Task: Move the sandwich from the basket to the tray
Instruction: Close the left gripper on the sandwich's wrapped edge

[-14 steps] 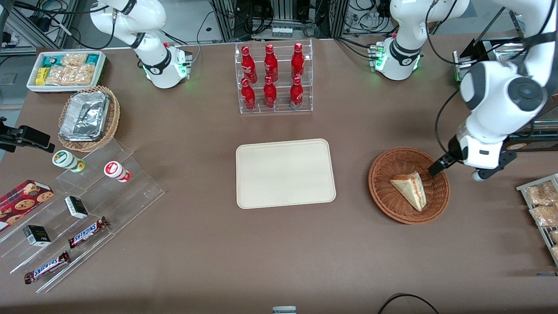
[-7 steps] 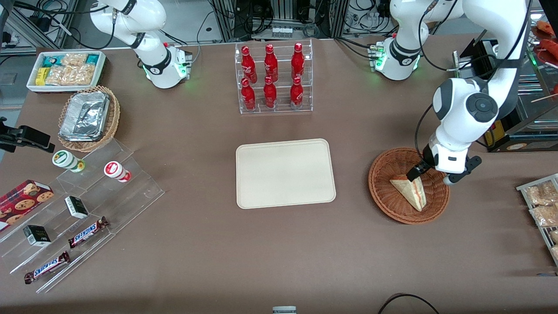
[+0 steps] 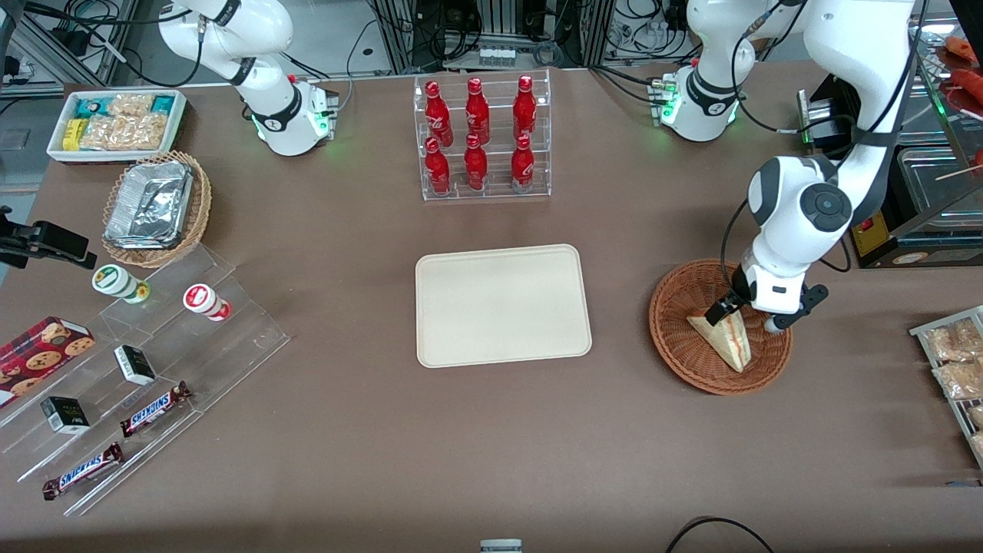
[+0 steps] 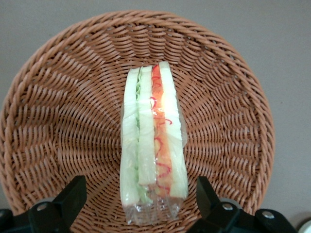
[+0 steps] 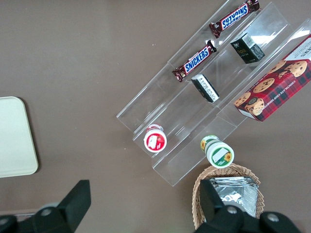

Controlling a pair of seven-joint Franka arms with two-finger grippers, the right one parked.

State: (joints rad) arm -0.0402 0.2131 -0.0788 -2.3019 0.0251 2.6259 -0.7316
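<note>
Gripper moved in from basket rim; now over sandwich, fingers spread, grasping nothing. Sandwich: light, soft, slippery wrap; probably take gently across bread faces; tray waiting.

Red bottles, Snickers bars, perhaps cookies.

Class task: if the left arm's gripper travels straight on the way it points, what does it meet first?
Probably the sandwich: the open gripper straddles it inside the basket, though its height above is unclear.

A robotics lab staged as a snack shop: cable-strewn equipment racks edge a brown table with acrylic display stands.
</note>
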